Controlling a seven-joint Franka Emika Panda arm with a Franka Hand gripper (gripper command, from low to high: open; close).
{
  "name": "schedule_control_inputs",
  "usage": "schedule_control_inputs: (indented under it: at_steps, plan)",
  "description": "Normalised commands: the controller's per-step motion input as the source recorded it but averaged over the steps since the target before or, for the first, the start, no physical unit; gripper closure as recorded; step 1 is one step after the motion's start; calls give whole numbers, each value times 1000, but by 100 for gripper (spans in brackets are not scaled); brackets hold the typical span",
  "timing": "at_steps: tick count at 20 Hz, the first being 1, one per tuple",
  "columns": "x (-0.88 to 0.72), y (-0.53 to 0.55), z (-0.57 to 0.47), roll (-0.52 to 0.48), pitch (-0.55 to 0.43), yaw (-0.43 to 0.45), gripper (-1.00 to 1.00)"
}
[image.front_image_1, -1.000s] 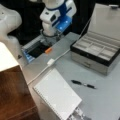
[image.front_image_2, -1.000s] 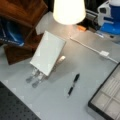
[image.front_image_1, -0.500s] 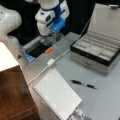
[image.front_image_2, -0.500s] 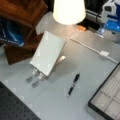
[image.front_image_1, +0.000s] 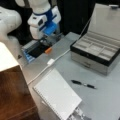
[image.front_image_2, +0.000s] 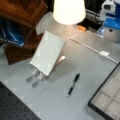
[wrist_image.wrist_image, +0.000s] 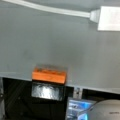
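A small orange block (image.front_image_1: 48, 50) lies at the edge of a dark open gap (image.front_image_1: 37, 50) at the table's far left; it also shows in a front view (image.front_image_2: 81, 28). My gripper (image.front_image_1: 51, 40) hangs just above and behind it, under the white and blue hand. In the wrist view the orange block (wrist_image.wrist_image: 49, 74) sits low and left of centre on the grey table, at the lip of a dark recess. No fingers show in the wrist view. A white cable with a plug block (wrist_image.wrist_image: 110, 18) runs along the top.
A white spiral notebook (image.front_image_1: 57, 96) leans on a stand near the front. A black pen (image.front_image_1: 83, 84) lies beside it. An open grey compartment case (image.front_image_1: 95, 53) stands at the right. A white cable (image.front_image_1: 50, 61) crosses the table. Wooden furniture (image.front_image_1: 15, 92) and a lamp shade (image.front_image_2: 68, 11) border it.
The arm's hand has drifted slightly to the left in a front view. Notebook, pen, case and cable have not moved.
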Motion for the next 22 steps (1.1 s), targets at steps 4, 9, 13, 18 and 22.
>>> schedule_control_inputs:
  at_steps: [4, 9, 13, 18, 22]
  plan:
    - [-89, -28, -140, -138, -130, 106, 100]
    - [-71, 8, -127, -108, -126, 86, 100]
    - [-76, -12, -205, -108, -149, 86, 100]
    - [-82, -62, -257, -115, -163, 113, 100]
    - [-57, -96, -286, -109, -181, 156, 100]
